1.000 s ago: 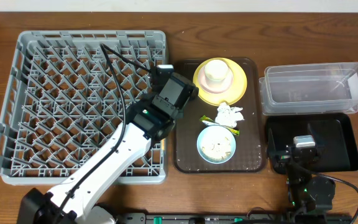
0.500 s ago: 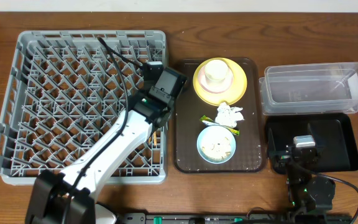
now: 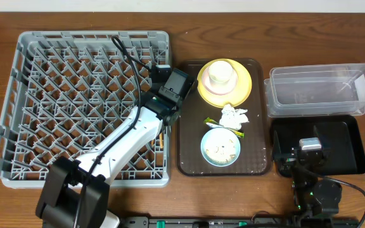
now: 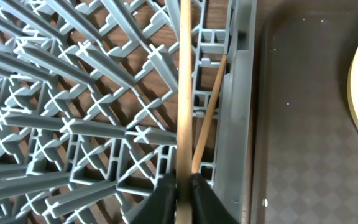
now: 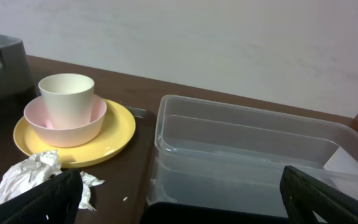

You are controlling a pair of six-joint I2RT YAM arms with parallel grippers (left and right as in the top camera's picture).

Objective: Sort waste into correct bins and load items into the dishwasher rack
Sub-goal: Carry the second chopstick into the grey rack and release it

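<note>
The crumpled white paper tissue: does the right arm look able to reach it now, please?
Probably yes: the right gripper is open and empty, and nothing covers the crumpled white paper tissue.

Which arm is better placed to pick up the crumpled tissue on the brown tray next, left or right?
Right, probably. The right tool is open and empty over the black tray, not far from the tissue. The left tool is closed on a chopstick at the dishwasher rack edge.

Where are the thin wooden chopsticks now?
Left wrist view: the thin wooden chopsticks are at the grey plastic rack's right edge, beside the brown tray, one gripped by the left gripper.
</note>
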